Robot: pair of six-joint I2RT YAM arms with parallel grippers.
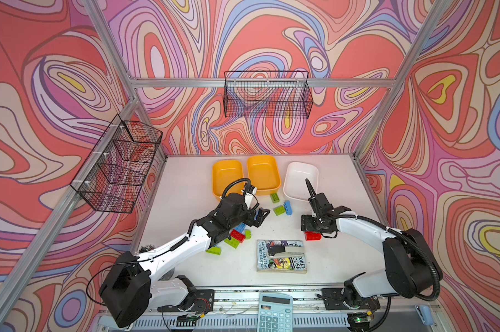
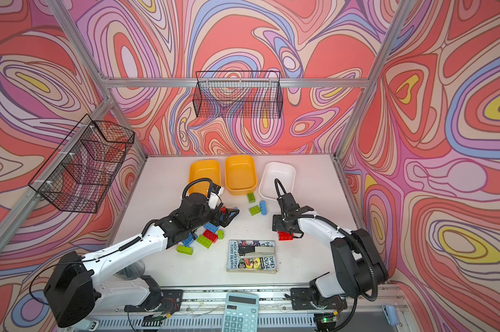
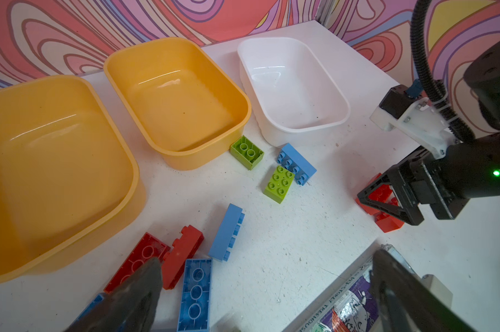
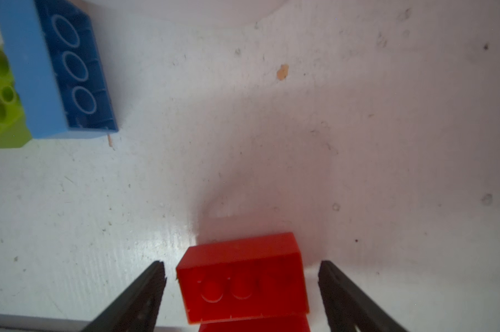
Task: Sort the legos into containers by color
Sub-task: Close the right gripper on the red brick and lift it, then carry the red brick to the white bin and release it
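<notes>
Three containers stand empty at the back of the table: two orange-yellow tubs (image 1: pixel 227 175) (image 1: pixel 263 172) and a white tub (image 1: pixel 300 178). Legos lie loose in front of them. Two green bricks (image 3: pixel 246 151) (image 3: pixel 280 184) and a blue one (image 3: pixel 296 163) lie near the tubs. Red, blue and green bricks are piled (image 1: pixel 237 235) under my left arm. My left gripper (image 1: pixel 258 217) hangs open above that pile's edge, holding nothing. My right gripper (image 4: pixel 241 268) is open and straddles a red brick (image 4: pixel 240 276), with a gap on each side. A second red brick lies right against it.
A paperback book (image 1: pixel 281 263) with a stapler (image 1: pixel 283 250) on top lies at the front middle. A calculator (image 1: pixel 274 312) sits on the front rail. Black wire baskets hang on the back wall (image 1: pixel 267 95) and the left wall (image 1: pixel 119 163).
</notes>
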